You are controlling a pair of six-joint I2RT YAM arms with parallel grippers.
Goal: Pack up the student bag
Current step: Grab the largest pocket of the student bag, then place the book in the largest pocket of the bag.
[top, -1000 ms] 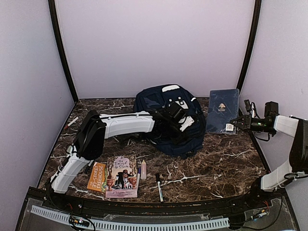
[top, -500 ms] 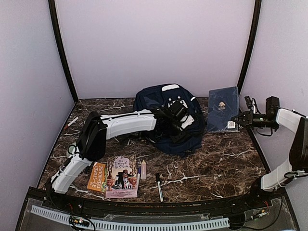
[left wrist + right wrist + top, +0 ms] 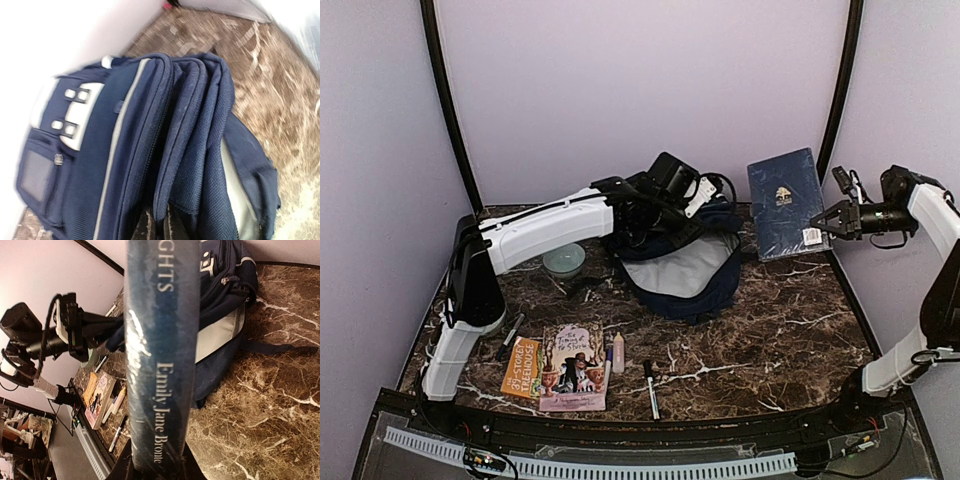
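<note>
The student bag [image 3: 685,268], navy with a pale grey panel showing, lies at the back middle of the table with its top edge pulled up. My left gripper [image 3: 658,210] hangs over that top edge, and in the left wrist view it [image 3: 159,222] is shut on a fold of the bag's [image 3: 125,150] fabric beside the zip. My right gripper [image 3: 823,222] holds a dark-blue hardback book [image 3: 783,200] off the table to the right of the bag. In the right wrist view the gripper [image 3: 155,467] clamps the spine end of the book [image 3: 160,340], and the bag [image 3: 225,270] lies beyond.
A round teal thing [image 3: 563,260] sits left of the bag. Near the front left lie a pink picture book [image 3: 572,380], an orange book [image 3: 523,367], markers [image 3: 617,352] and a black pen [image 3: 651,388]. Another marker [image 3: 510,335] lies by the left arm's base.
My left gripper closed on the bag's top edge and lifted it up and back, uncovering the teal thing. My right gripper raised the blue book higher.
</note>
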